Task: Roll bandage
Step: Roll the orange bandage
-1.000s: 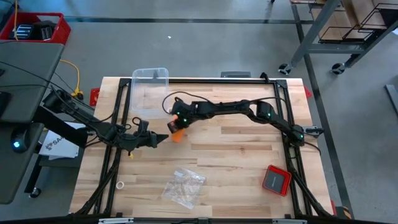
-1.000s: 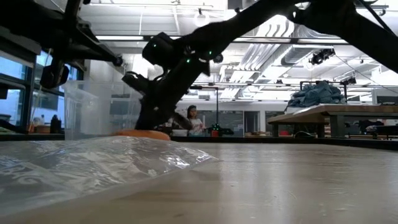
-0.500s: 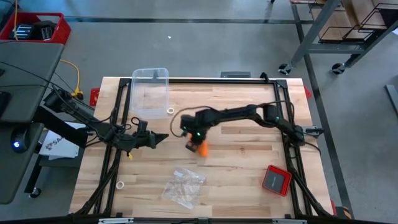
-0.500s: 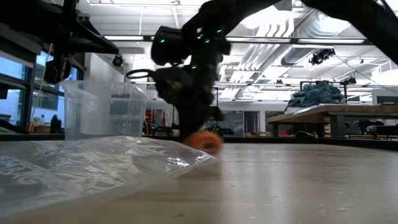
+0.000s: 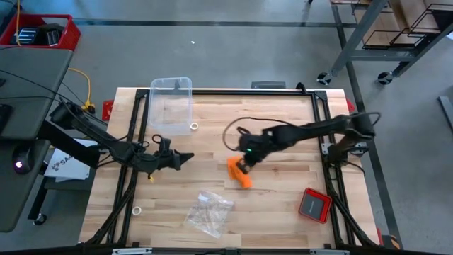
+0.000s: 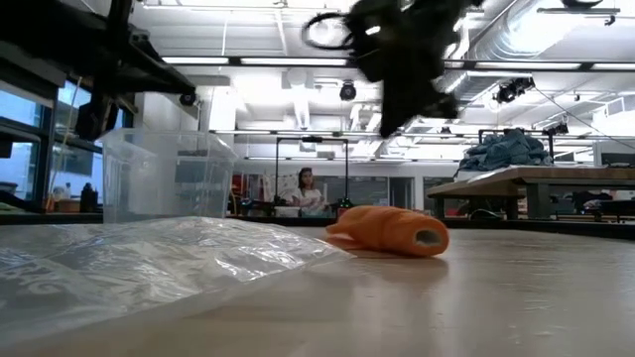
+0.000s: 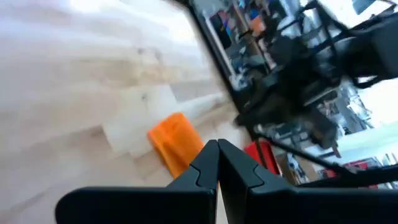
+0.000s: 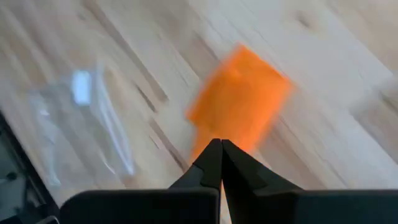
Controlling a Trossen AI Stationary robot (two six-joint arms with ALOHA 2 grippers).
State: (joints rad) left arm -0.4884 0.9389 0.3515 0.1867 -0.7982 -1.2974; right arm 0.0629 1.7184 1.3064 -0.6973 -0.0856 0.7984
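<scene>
From above, we see the bandage (image 5: 239, 172) rolled on the tabletop (image 5: 283, 191), just beside the right pincer (image 5: 245, 160); the left pincer (image 5: 185, 157) waits well apart. At table height, the roll lies free beside a plastic bag (image 6: 149, 260). Both wrist views show our pincers pressed closed, empty.

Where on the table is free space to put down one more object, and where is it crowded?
Bare wood lies along the far edge between the clear container and the table's right corner, and in front between the plastic bag and the red device. The middle is crowded: the bandage lies there, the right gripper over it, and the left gripper points in.
</scene>
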